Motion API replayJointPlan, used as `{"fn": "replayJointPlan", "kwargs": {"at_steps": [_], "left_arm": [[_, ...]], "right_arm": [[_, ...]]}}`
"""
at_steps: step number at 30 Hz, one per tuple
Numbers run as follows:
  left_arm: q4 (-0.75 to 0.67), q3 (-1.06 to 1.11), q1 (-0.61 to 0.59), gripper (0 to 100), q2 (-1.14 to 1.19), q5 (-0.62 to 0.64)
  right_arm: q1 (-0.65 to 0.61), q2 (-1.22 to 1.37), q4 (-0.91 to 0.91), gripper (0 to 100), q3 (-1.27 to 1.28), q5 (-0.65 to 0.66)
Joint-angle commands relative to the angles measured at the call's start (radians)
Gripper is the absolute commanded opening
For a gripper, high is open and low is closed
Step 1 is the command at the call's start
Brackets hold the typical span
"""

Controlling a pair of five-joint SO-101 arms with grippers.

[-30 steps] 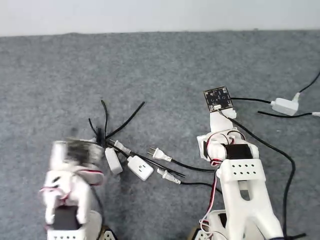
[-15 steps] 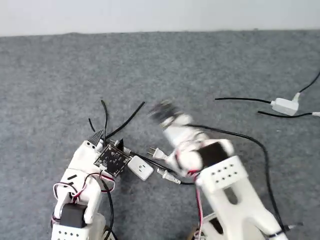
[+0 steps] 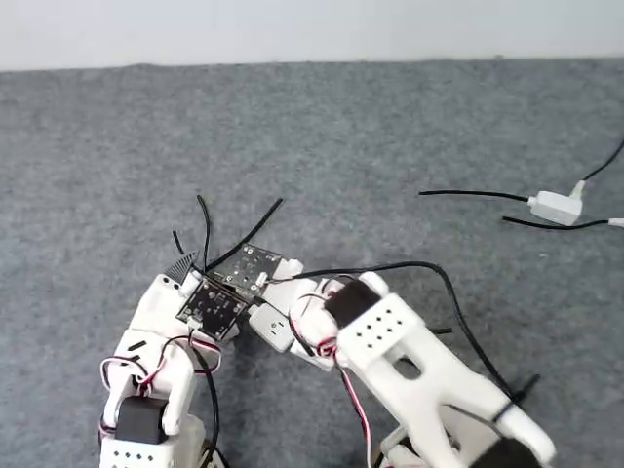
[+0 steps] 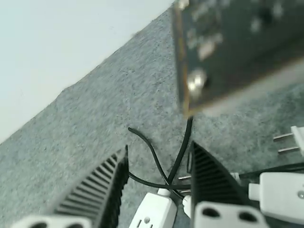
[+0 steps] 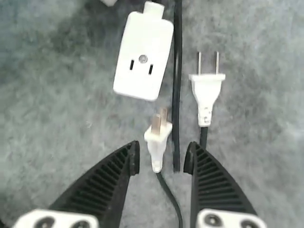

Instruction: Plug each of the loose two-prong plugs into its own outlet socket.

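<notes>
Right fingers (image 5: 118, 175) are open, tips low over the grey counter (image 3: 409, 136), straddling a small white two-prong plug (image 5: 157, 137). The plug lies flat between them, touching neither, with its prongs pointing away from me. A black cord (image 5: 177, 85) runs alongside it, between the plug and one finger. Just past that cord a second white two-prong plug (image 5: 206, 90) lies flat, prongs also pointing away. Beyond the first plug sits a white outlet socket (image 5: 143, 57), slots facing up, nothing plugged in. Left fingers (image 4: 102, 194) are likewise open and hold nothing. Another white socket (image 4: 154, 213) lies on the counter in the gap between them, with thin black wires (image 4: 156, 161) crossing just beyond it. The circuit board (image 4: 228, 42) on my right wrist hangs close in front of the left camera. In the high view both arms converge on the socket cluster (image 3: 273, 327). Well apart, near the right edge, a white adapter (image 3: 556, 207) lies with its own black leads.
</notes>
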Motion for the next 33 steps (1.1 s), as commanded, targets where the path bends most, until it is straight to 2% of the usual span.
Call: {"fn": "replayJointPlan", "kwargs": {"at_steps": [1, 6, 10, 18, 25, 33], "left_arm": [[-0.028, -0.013, -0.005, 20, -0.005, 0.02], [-0.054, 0.007, -0.018, 20, -0.005, 0.02], [-0.055, 0.004, -0.028, 20, -0.005, 0.02], [-0.055, 0.004, -0.026, 20, -0.005, 0.02], [-0.055, 0.004, -0.026, 20, -0.005, 0.02], [-0.055, 0.004, -0.023, 20, -0.005, 0.02]], "right_arm": [[-0.007, 0.068, -0.079, 16.9, -0.003, 0.015], [-0.007, 0.188, -0.193, 16.9, -0.003, 0.026], [-0.005, 0.266, -0.211, 16.9, -0.009, 0.117], [0.133, 0.334, -0.309, 16.9, -0.011, 0.137], [0.154, 0.326, -0.302, 16.9, -0.012, 0.137], [0.191, 0.117, -0.094, 16.9, -0.055, 0.129]]}}
